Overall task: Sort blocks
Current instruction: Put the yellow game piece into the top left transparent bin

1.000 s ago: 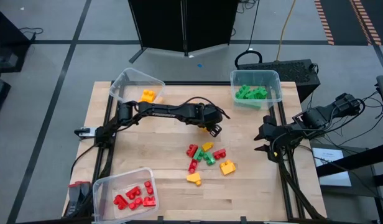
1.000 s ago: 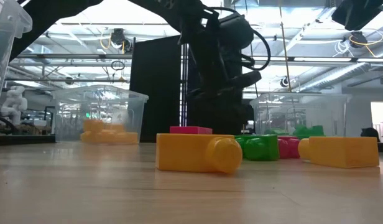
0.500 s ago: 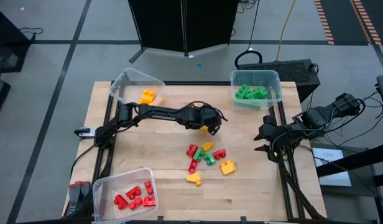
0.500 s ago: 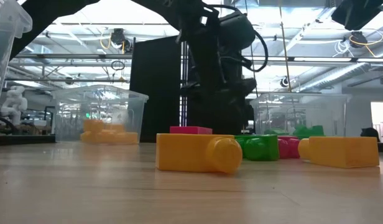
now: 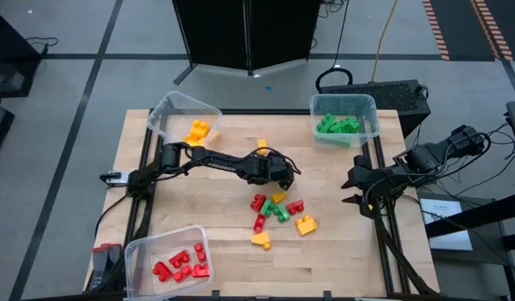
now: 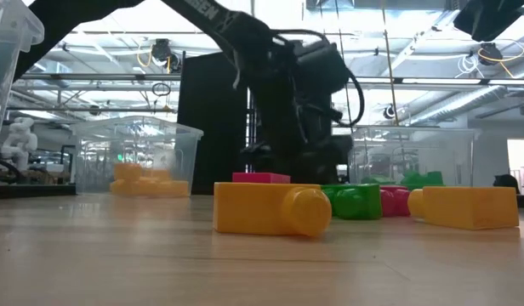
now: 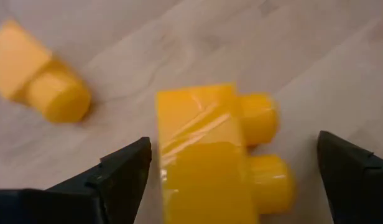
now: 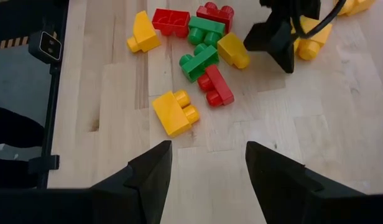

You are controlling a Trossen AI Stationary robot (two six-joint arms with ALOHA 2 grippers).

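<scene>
My left gripper (image 5: 280, 173) hangs open and low over the middle of the table, just beyond a loose heap of red, green and yellow blocks (image 5: 278, 209). A yellow two-stud block (image 7: 204, 155) lies on the wood between its fingers, which stand on either side of it; I see no touch. A second yellow block (image 5: 262, 149) lies a little farther toward the far edge. My right gripper (image 5: 351, 188) waits open at the table's right edge with nothing between its fingers.
Three clear bins stand on the table: one at the far left (image 5: 170, 113) with yellow blocks, one at the far right (image 5: 368, 113) with green blocks, one at the near left (image 5: 140, 251) with red blocks. Bare wood lies between the heap and the right edge.
My left gripper has come down closer to the table, and its arm has swung toward the near edge. A yellow block now shows on the wood beyond the arm. The heap and my right arm have kept still.
</scene>
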